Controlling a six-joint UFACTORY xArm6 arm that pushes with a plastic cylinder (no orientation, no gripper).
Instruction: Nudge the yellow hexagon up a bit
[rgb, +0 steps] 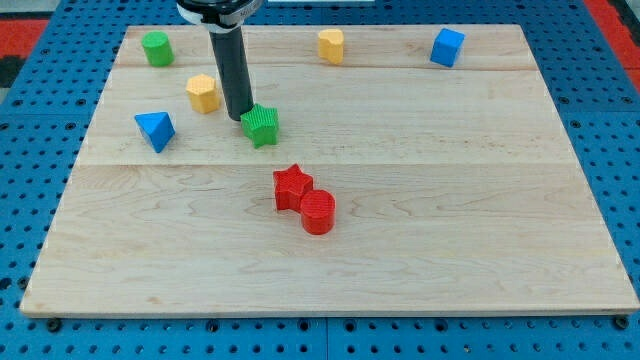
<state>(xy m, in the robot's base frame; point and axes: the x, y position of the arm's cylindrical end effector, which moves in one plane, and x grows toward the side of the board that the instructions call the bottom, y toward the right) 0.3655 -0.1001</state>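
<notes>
No fingers on this rig, so nothing is wide, narrow or holding: the arm ends in a plain dark rod, and its tip (241, 119) rests on the worktop (420, 200) touching the upper-left edge of the green block (261, 125).

The yellow hexagon (203, 93) sits just beside the rod, at about 10 o'clock from the tip, close but apparently not touching. The tip is to its right and slightly below, not squarely under it. Judgement: the upward nudge looks not yet done; the tip would first need to get to the hexagon's 6 o'clock side, then push toward 12.

Other blocks:
- blue triangular block (155, 130), at 7 o'clock from the hexagon
- green cylinder (156, 48), near the view's top left
- second yellow block (331, 45), at the view's top, shape unclear
- blue cube (447, 47), at the view's top right
- red star (292, 187) and red cylinder (318, 212), touching, at 5 o'clock from the tip

Materials: worktop is pale planked wood with visible grain, matte, on a blue perforated base (40, 200). Blocks look like small matte plastic; the green one by the tip shows a ribbed surface. Rod is smooth and black.
</notes>
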